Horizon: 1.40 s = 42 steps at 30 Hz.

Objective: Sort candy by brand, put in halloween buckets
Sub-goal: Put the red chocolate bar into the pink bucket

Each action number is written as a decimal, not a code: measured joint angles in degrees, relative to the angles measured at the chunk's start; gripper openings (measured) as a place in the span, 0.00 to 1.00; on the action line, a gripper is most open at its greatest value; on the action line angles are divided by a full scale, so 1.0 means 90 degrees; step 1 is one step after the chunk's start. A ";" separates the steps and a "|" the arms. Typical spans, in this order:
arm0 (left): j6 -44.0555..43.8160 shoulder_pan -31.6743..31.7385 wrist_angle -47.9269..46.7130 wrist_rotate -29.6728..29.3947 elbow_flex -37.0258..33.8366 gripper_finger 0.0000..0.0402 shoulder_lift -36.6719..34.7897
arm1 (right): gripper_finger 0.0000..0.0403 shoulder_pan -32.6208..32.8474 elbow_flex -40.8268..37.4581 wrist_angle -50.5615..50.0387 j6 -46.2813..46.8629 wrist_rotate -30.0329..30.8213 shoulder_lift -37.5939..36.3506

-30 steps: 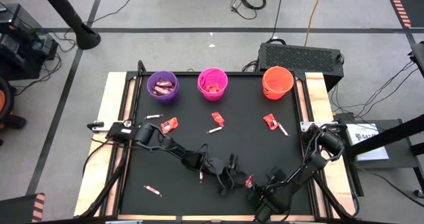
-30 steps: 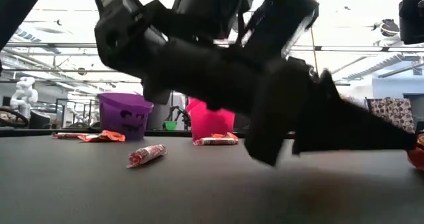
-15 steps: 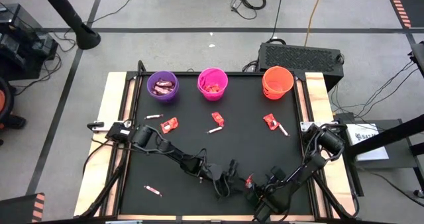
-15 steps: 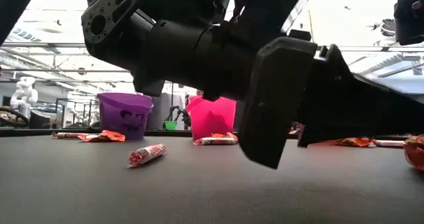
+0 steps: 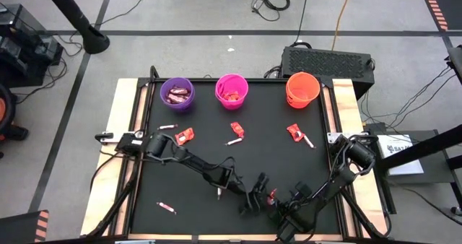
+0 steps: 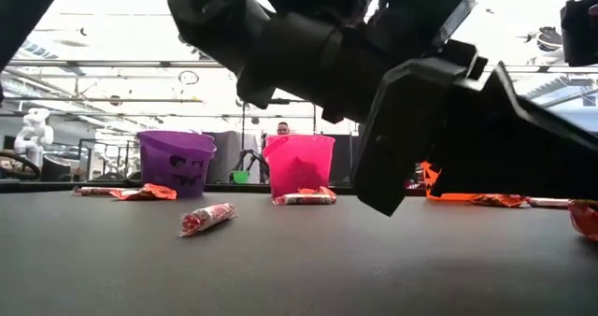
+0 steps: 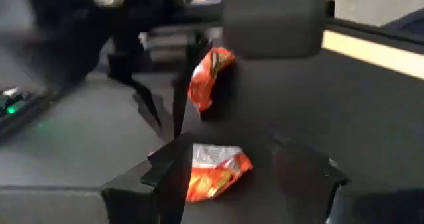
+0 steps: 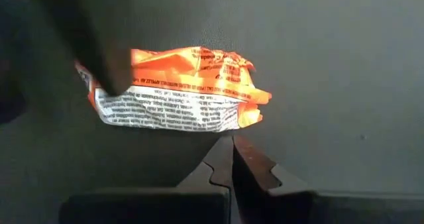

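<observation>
Three buckets in a row along the far edge of the worktop: purple with dark maroon candy inside, pink with red-orange candy inside, orange with nothing visible inside. Loose candy scattered on the worktop: red-orange wrappers near mid-worktop, pale sticks beside them, another stick near the front left.

Since a second ago: left hand shifted rightward along the front, closer to the right hand. In the low view, more of the pink bucket uncovered now, purple unchanged.

Left hand spread wide over a red-orange wrapper lying between its fingers, not clamped. Second red-orange piece just beyond, by the right arm. Right hand pressed fully together, empty, tips just short of a red-orange wrapper flat on the worktop.
</observation>
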 joint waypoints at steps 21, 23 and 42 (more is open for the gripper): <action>-0.0177 0.0148 -0.0969 0.0477 0.1136 0.40 0.0726 | 0.00 0.0126 0.0000 0.0086 -0.0096 0.0013 0.0002; -0.0186 0.0150 -0.1073 0.0475 0.1131 0.36 0.0670 | 0.00 0.0163 -0.0002 0.0075 0.0021 0.0029 0.0002; 0.0103 0.0443 -0.5261 -0.1395 0.1119 0.17 -0.2129 | 0.00 0.0284 -0.0002 0.0278 0.0051 0.0433 0.0007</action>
